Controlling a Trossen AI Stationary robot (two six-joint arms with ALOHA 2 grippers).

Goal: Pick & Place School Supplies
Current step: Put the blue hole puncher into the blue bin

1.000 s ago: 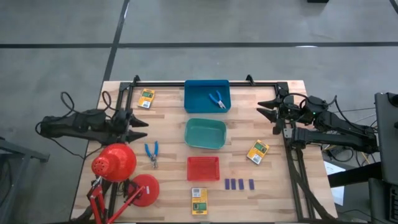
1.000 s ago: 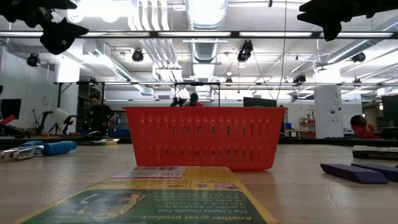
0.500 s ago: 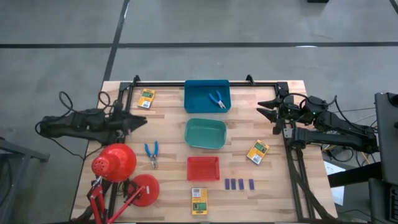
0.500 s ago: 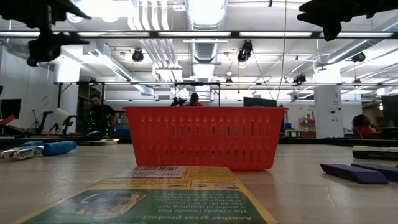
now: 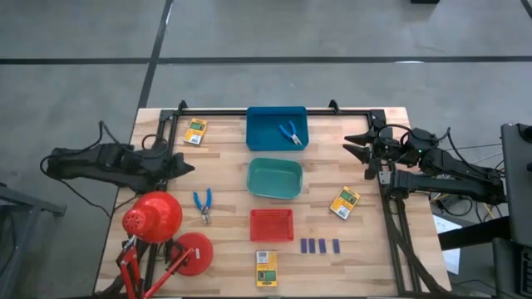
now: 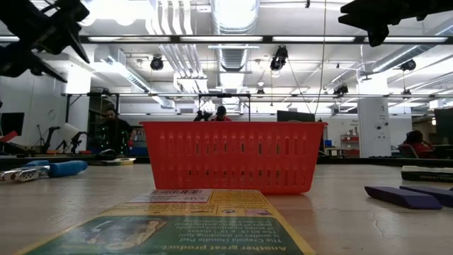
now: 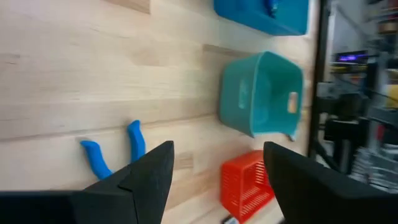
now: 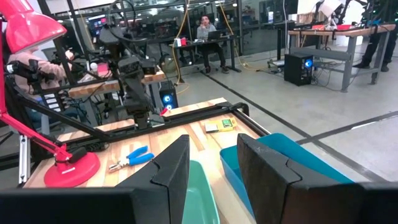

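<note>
My left gripper (image 5: 184, 169) (image 7: 217, 149) hangs open above the table's left part, slanting down, with nothing between its fingers. One blue-handled tool (image 5: 202, 204) (image 7: 112, 151) lies flat on the table just near of it. A second blue-handled tool (image 5: 290, 133) lies in the blue tray (image 5: 263, 129). Three yellow-and-green boxes lie flat: far left (image 5: 196, 131), right (image 5: 345, 202) and at the near edge (image 5: 266, 267). Several purple blocks (image 5: 320, 246) lie in a row beside the red tray. My right gripper (image 5: 357, 146) (image 8: 212, 140) waits open, level, at the far right.
The blue tray, a green tray (image 5: 274, 178) and a red tray (image 5: 272, 224) stand in a line down the table's middle. A red desk lamp (image 5: 154, 218) with its round base (image 5: 193, 253) fills the near left corner. A black frame rail (image 5: 274, 110) runs along the far edge.
My left gripper has rolled about its own axis and tipped down toward the table, staying open; its arm has drawn slightly toward the table's left edge. No object has moved.
</note>
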